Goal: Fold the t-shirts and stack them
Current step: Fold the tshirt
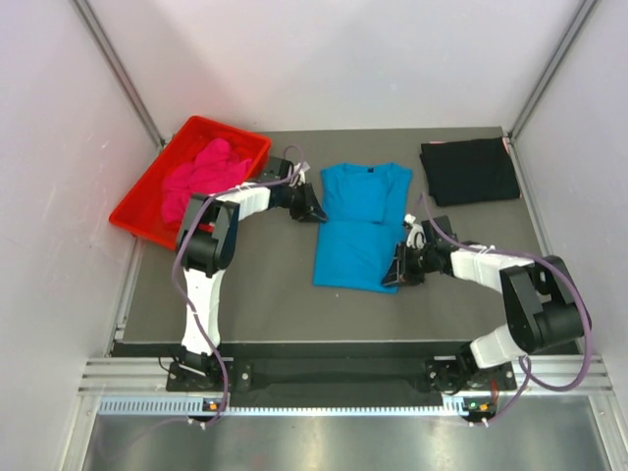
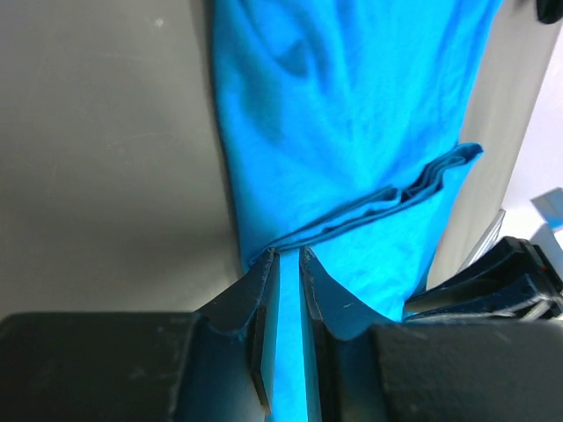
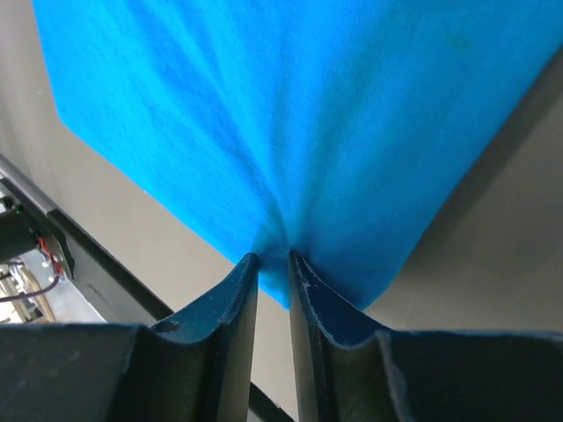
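Nearest me, my right fingers (image 3: pixel 237 290) pinch a hem corner of the blue t-shirt (image 1: pixel 358 231), my left fingers (image 2: pixel 251 294) its left side edge midway along, likely to fold it mid-counter (image 1: pixel 265 285); beyond lie the folded black t-shirt (image 1: pixel 469 172) and, in the red tray (image 1: pixel 132 224), the pink t-shirt (image 1: pixel 196 177).

The left white-and-black jointed arm (image 1: pixel 203 294) and the right white-and-black jointed arm (image 1: pixel 479 261) each trail looping purplish-grey cables (image 1: pixel 178 275). The left matte black two-finger gripper (image 2: pixel 287 253) and the right gripper (image 3: pixel 273 257) have tapered, scuffed fingers (image 2: pixel 242 303).
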Motion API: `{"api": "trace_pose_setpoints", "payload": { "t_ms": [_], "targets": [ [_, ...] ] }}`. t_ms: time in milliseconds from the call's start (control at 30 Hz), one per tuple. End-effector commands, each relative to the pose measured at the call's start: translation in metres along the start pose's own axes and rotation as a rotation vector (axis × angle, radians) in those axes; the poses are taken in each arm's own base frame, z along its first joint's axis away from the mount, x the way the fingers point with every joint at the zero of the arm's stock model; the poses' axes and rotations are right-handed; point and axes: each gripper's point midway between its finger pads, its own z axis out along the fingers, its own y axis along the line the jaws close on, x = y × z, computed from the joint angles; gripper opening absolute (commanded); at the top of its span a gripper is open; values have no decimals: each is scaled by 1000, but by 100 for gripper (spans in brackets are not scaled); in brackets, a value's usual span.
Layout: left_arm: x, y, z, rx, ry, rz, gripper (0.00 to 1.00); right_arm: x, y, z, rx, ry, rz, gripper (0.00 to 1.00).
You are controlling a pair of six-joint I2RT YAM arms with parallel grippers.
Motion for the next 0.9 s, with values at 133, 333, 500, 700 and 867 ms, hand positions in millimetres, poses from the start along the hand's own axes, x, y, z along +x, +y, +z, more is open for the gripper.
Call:
{"api": "trace_pose_setpoints", "payload": {
  "t_ms": [133, 333, 500, 700, 867],
  "targets": [
    [-11, -11, -14, -15, -15, 36, 20, 11, -2, -29, 85, -36, 2, 27],
    [-20, -16, -36, -101, -60, 83, 24, 8, -1, -42, 125, -65, -13, 30],
    [-14, -17, -48, -127, -65, 100, 26, 18, -25, -29, 186, -68, 14, 29],
    [4, -30, -76, -142, -61, 113, 29, 18, -43, -45, 331, -103, 73, 28],
    [54, -28, -91, -90, -17, 86, 34, 15, -12, -62, 221, -177, 92, 43]
  ]
}}
